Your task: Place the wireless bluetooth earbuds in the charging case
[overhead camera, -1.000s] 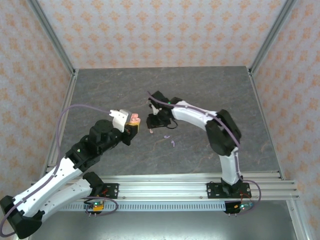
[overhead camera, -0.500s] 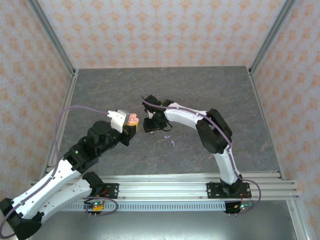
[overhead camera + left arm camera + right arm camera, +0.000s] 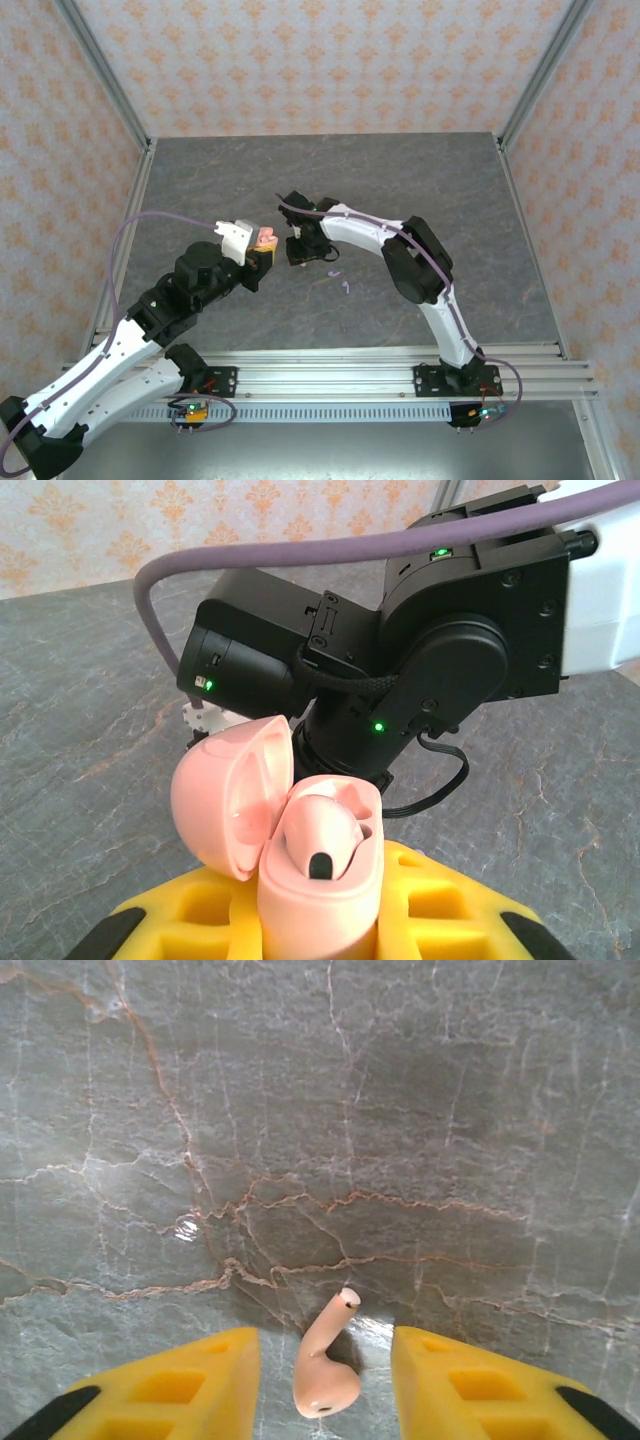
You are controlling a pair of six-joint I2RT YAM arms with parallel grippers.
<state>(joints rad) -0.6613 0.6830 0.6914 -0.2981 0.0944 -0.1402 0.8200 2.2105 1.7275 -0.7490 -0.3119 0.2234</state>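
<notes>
My left gripper [image 3: 320, 925] is shut on the base of a pale pink charging case [image 3: 320, 890], held above the table with its lid [image 3: 225, 805] swung open to the left. One pink earbud [image 3: 318, 830] sits in the case. In the top view the case [image 3: 265, 238] is just left of my right gripper [image 3: 298, 250]. A second pink earbud [image 3: 325, 1365] lies on the table between the yellow fingers [image 3: 180, 1385] of my right gripper [image 3: 325, 1380]. That gripper is open, with a gap on each side of the earbud.
Two tiny lilac earbuds [image 3: 346, 287] [image 3: 335, 273] lie on the grey stone table [image 3: 420, 180] just right of and nearer than the right gripper. The right arm's black wrist [image 3: 400, 680] stands close behind the case. Metal frame posts edge the table.
My right gripper has moved down towards the table and now stands over the pink earbud. The left arm and the case have barely moved.
</notes>
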